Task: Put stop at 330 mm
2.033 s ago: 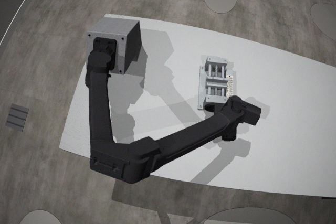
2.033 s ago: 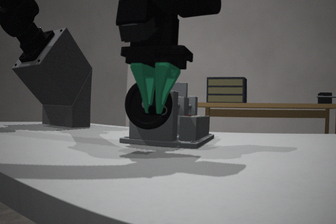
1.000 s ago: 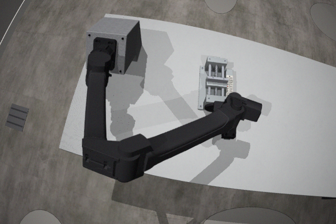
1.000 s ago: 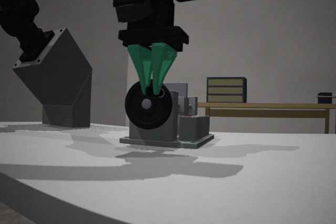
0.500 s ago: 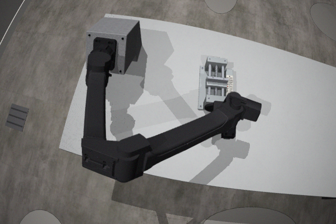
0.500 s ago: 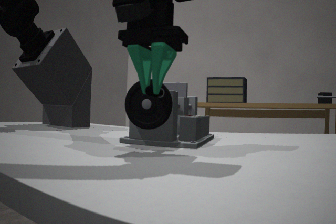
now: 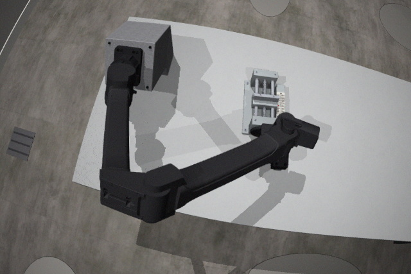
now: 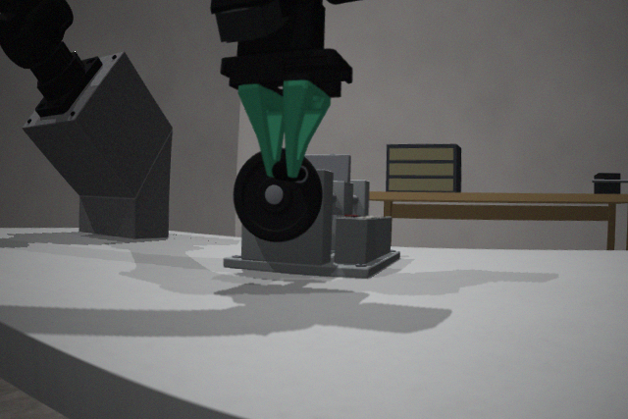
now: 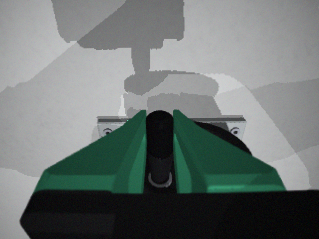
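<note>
A grey stop mechanism (image 7: 264, 100) with guide rods and a printed scale strip (image 7: 281, 101) along its right side sits on the white table. Its black handwheel (image 8: 277, 197) faces the exterior view, with a grey hub in the middle and a black crank handle (image 9: 159, 146) near the top of the rim. My gripper (image 8: 282, 171) with green fingers comes down from above and is shut on that crank handle; the handle fills the gap between the fingers in the wrist view. The arm's wrist (image 7: 291, 131) hides part of the handwheel from above. The scale reading is too small to tell.
The arm's grey base block (image 7: 140, 53) stands at the table's back left. In the room behind, a wooden table (image 8: 497, 201) carries a drawer box (image 8: 423, 167). The table's front edge curves close to the exterior camera.
</note>
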Tool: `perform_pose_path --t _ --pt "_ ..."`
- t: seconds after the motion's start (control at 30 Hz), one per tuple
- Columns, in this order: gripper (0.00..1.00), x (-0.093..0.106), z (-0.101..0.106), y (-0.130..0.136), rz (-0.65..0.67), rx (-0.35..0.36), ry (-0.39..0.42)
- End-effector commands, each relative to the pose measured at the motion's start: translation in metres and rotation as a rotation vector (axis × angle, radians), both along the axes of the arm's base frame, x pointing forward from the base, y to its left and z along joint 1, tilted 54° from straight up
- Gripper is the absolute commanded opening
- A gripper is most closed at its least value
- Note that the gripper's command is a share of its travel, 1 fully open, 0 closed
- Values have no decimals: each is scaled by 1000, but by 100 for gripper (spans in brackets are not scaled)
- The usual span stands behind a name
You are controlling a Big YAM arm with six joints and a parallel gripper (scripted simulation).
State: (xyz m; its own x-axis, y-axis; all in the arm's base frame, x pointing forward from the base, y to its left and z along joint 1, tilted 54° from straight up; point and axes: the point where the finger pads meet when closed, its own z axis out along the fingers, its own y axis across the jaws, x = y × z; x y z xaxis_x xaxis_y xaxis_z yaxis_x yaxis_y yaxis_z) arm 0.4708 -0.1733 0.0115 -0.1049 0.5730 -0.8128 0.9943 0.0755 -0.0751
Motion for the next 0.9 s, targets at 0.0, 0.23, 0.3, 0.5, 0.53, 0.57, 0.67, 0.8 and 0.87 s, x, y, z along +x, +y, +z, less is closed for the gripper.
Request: perform_pose_path --t 0.0,0.23,0.3,0.5,0.53,0.57,0.67,0.8,0.87 --pt "6 -1 -6 -2 5 11 1" --pt "6 -2 10 21 28 12 -20" --pt "6 -6 14 24 27 10 -20" --pt "6 -15 20 31 27 8 -20" --pt "6 -15 20 31 27 8 -20" --pt "6 -15 20 31 27 8 -20" --pt "6 -15 20 31 27 8 -20" --pt "6 -18 19 28 27 9 -36" --pt "6 -21 18 26 39 8 -25"
